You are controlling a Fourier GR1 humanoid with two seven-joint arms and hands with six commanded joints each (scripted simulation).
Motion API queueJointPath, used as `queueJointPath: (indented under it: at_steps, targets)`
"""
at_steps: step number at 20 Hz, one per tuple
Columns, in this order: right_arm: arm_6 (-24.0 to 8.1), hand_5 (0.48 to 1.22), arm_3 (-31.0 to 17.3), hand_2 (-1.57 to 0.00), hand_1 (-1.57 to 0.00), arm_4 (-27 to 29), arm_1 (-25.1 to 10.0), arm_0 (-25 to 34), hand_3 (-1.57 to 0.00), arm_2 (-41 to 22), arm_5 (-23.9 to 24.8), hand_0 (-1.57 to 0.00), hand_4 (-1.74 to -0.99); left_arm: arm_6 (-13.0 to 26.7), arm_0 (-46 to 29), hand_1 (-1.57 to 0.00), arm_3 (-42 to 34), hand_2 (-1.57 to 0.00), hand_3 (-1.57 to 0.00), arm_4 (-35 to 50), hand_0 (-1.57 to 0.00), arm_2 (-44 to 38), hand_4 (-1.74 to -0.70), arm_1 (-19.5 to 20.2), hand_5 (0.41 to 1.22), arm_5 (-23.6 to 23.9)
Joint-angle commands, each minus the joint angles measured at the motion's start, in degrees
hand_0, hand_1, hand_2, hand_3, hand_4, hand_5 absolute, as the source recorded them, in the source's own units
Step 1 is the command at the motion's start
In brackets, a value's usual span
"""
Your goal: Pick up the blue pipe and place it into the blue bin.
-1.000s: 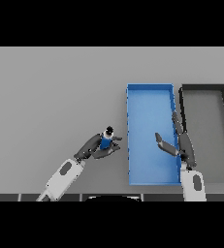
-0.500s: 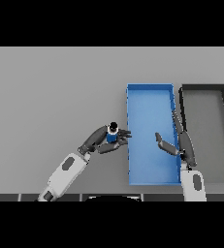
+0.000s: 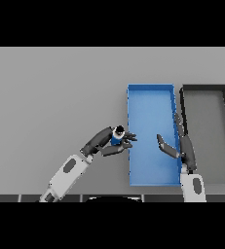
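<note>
Blue pipe (image 3: 117, 138), short and with a dark, pale-rimmed end facing up, sat in the grip of the left hand (image 3: 115, 144) in the head view, the only view given. That hand's fingers (image 3: 125, 145) were curled round the pipe from below and to the right, with the thumb side pressed against it from the left, so the pipe showed just above the fingers. How far the pipe was off the grey table (image 3: 50, 97) could not be told. The fingertips reached the left wall of the blue bin (image 3: 151, 88), which lay directly to the right of the hand, a long open tray running away from the robot; the pipe itself was just outside that wall, not over the bin's floor. The left arm (image 3: 67, 175), white and grey, came up to the hand from the lower left. Further to the right, across the bin's floor, the right hand (image 3: 179, 148) hung at the bin's right wall with its fingers straight and relaxed and the thumb spread out to the left, holding nothing. Its palm faced the left hand across the width of the bin. Beyond the right hand, on its far side from the pipe, a black bin (image 3: 205, 88) of much the same shape lay alongside the blue one, their long walls close together.
</note>
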State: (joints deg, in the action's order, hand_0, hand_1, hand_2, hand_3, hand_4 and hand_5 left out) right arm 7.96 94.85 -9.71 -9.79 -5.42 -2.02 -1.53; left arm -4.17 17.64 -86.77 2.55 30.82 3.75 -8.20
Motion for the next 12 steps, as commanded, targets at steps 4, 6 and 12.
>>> queueJointPath:
  at_steps: [4, 6, 12]
  targets:
    - [-0.07, 0.642, 2.84, 0.00, 0.00, -1.75, 2.33, -3.86, 0.00, -0.83, 2.82, 0.00, -1.191, 0.55, 0.48, -1.57, 0.52, -1.57, -1.57, -0.78, -1.57, -0.70, -1.47, -0.60, 1.220, -0.57]
    - [1.16, 0.642, 4.81, -0.02, 0.00, -1.00, 1.91, -4.85, 0.00, -0.37, 2.76, 0.00, -1.187, 0.01, 0.05, -1.57, 0.31, -1.57, -1.57, -0.81, -1.57, -0.93, -1.47, -0.77, 1.220, -1.30]
    - [-6.06, 0.600, 13.12, -0.12, -0.02, 21.44, -4.62, 0.04, 0.00, 0.19, -14.50, 0.00, -1.224, 0.92, -0.08, -1.57, -0.30, -1.57, -1.57, -1.75, -1.57, -1.28, -1.47, -1.90, 1.221, -2.50]
